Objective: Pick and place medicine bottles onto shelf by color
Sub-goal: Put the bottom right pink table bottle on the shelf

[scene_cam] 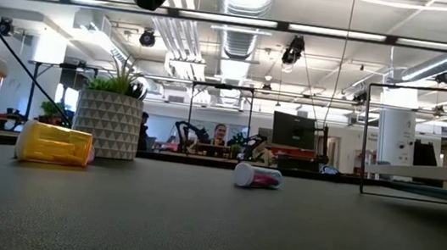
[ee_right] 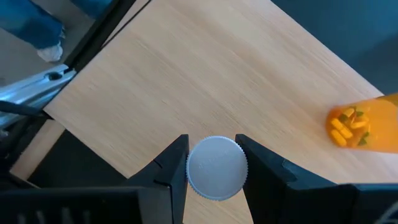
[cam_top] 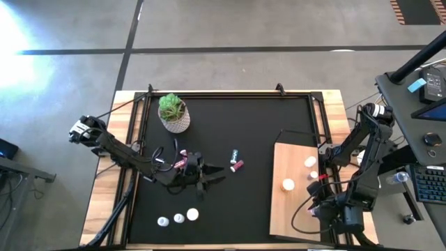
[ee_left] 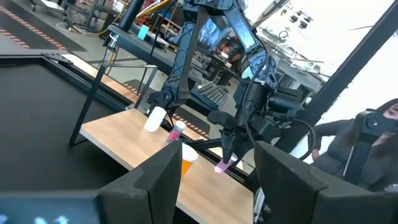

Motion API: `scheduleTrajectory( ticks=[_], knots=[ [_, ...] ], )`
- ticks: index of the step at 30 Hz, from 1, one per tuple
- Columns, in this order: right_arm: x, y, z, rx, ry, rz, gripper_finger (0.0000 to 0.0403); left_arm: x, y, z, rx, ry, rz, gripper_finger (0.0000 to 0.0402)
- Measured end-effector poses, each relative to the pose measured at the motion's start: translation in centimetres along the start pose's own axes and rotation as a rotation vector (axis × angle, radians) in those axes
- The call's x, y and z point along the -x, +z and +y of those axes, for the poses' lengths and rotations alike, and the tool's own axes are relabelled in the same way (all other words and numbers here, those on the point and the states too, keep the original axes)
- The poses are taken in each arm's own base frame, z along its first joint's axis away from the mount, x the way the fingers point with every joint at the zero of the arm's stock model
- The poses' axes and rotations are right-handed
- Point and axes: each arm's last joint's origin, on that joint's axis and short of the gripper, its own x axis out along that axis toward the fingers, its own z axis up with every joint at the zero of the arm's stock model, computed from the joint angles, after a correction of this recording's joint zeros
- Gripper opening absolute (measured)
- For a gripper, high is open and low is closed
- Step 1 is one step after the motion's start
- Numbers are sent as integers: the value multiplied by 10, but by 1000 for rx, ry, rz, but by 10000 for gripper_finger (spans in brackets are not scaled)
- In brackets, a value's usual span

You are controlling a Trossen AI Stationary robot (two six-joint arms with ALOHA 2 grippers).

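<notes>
Overhead coverage shows the whole black mat [cam_top: 230, 160] with the shelf [cam_top: 296, 192] lying at its right side, while the right wrist view shows the right gripper [ee_right: 212, 168] clamped on a white-capped bottle [ee_right: 216, 168] straight above that pale board, cap facing the camera, long axis vertical. Left wrist footage shows the left gripper [ee_left: 211, 174] with fingers spread and nothing between them, aimed across the mat at the shelf, where a white bottle [ee_left: 154, 119], a pink bottle [ee_left: 175, 132] and an amber bottle [ee_left: 186, 158] stand. From table height, a pink bottle on its side [scene_cam: 257, 176] and an amber bottle on its side [scene_cam: 54, 144] lie with axes across the mat, near the potted plant [scene_cam: 109, 115]. Three white-capped bottles [cam_top: 178, 219] sit in a row at the mat's near edge. Behind lies an open workshop with monitors and ceiling ducts.
</notes>
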Motion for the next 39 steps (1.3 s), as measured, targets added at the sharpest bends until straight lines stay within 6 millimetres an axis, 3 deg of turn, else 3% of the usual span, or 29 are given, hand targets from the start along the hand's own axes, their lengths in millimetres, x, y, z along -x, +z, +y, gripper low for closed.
scheduleTrajectory(
  ticks=[39],
  knots=[
    [-9, 0, -2, -49, -4, -45, 111, 0, 0, 0, -3, 1, 2, 184]
  ],
)
